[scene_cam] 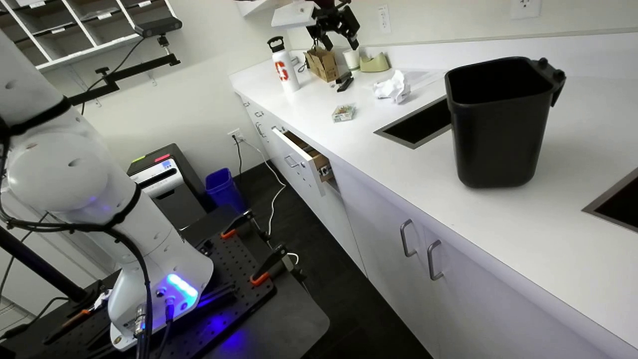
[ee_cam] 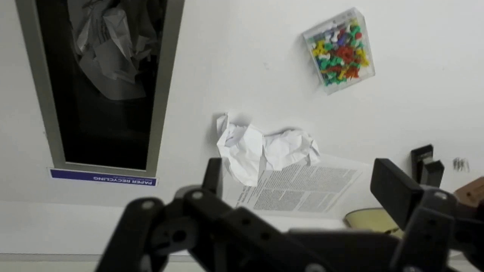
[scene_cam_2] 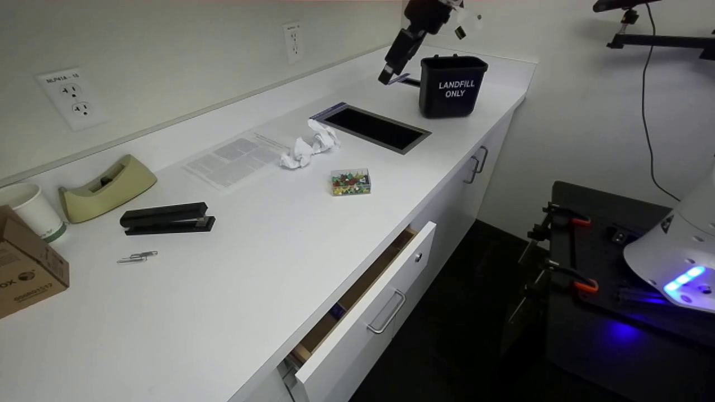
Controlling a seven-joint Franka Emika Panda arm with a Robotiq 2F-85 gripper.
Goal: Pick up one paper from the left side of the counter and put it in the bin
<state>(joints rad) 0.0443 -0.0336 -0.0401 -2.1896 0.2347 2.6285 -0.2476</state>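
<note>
We note the gripper (ee_cam: pixel 298 172) wide and empty, the paper (ee_cam: pixel 244 153) touching a second wad (ee_cam: pixel 289 149) toward the back edge of the counter (scene_cam_2: pixel 262 290), and advise centring on one wad, descending straight, and pinching it alone, clear of the printed sheet (ee_cam: pixel 302 187).

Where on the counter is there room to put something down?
Bare counter lies between the stapler and open drawer; a smaller patch between the bin and front edge. Crowded: near the wall, with box, cup and tape dispenser; also where two crumpled papers lie.
</note>
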